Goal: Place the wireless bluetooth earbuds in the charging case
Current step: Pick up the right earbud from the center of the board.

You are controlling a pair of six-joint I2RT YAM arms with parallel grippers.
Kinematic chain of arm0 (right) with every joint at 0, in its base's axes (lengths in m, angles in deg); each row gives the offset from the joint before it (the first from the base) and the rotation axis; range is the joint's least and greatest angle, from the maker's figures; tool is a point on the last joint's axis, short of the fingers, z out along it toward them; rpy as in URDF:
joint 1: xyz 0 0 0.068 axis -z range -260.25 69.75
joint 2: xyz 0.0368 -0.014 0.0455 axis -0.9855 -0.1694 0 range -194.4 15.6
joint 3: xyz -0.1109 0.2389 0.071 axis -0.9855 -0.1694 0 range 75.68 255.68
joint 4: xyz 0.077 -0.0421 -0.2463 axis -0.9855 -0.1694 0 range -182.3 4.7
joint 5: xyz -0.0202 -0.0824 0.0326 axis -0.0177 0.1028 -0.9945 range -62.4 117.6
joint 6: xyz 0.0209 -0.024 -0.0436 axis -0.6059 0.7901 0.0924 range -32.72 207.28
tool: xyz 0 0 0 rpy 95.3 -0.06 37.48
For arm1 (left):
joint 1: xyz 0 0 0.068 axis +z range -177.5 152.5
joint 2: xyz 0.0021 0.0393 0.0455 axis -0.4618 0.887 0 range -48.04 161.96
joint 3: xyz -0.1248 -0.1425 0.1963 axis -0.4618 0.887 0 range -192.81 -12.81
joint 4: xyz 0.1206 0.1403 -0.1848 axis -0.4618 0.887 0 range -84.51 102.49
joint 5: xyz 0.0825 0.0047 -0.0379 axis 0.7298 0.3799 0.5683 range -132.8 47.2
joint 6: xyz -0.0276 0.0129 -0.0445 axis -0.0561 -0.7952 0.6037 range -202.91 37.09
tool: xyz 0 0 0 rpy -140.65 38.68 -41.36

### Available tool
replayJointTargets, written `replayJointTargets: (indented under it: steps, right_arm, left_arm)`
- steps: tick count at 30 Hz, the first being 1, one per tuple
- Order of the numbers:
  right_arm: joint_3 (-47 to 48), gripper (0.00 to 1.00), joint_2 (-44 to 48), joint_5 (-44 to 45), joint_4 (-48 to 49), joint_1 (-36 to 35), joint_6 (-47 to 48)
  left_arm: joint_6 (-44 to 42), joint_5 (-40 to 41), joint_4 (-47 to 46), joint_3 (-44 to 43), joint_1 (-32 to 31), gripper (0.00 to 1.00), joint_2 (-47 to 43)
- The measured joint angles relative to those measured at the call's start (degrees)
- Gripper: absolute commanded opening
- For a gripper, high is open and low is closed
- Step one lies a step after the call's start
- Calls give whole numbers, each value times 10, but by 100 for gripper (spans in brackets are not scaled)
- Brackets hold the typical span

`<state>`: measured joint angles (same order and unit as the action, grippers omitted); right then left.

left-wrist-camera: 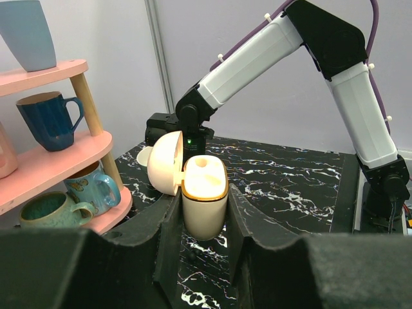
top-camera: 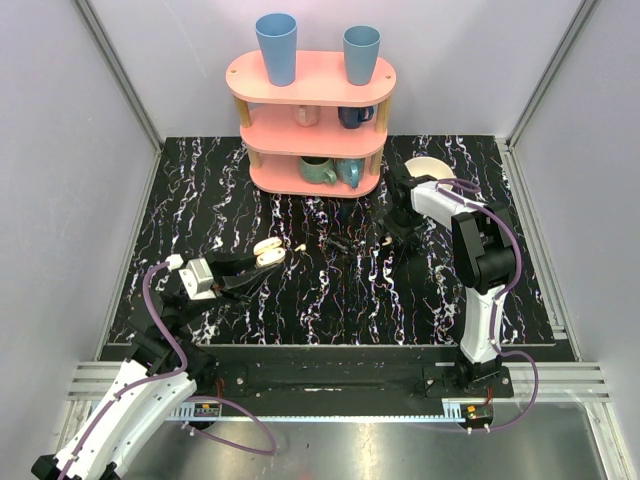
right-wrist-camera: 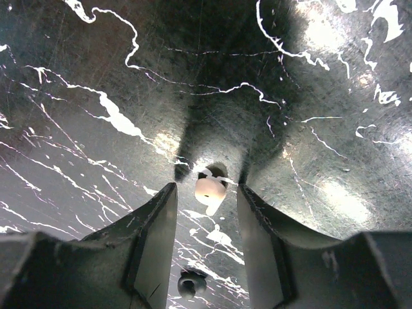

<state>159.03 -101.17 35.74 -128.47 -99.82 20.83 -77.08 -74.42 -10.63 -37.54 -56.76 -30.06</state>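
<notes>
L hand clamped on charging case, lid open. R hand half-open, earbud btw fingers, gaps both sides.

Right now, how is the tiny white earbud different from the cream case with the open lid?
The tiny off-white earbud is far smaller than the cream rounded plastic charging case. The earbud lies on the black marbled table between the right fingers, which stand apart from it; the case is squeezed between the left fingers. The case's lid stands open; the earbud has no lid. Both are pale and smooth.
</notes>
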Motion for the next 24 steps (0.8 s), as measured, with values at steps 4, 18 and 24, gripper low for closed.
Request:
replayJointTargets:
  steps: [4, 18, 24]
  right_arm:
    - [0, 45, 0, 0, 0, 0, -3]
    - [0, 39, -1, 4, 0, 0, -9]
    - [0, 34, -1, 11, 0, -3, -9]
  left_arm:
    - [0, 0, 0, 0, 0, 0, 0]
    - [0, 0, 0, 0, 0, 0, 0]
    - [0, 0, 0, 0, 0, 0, 0]
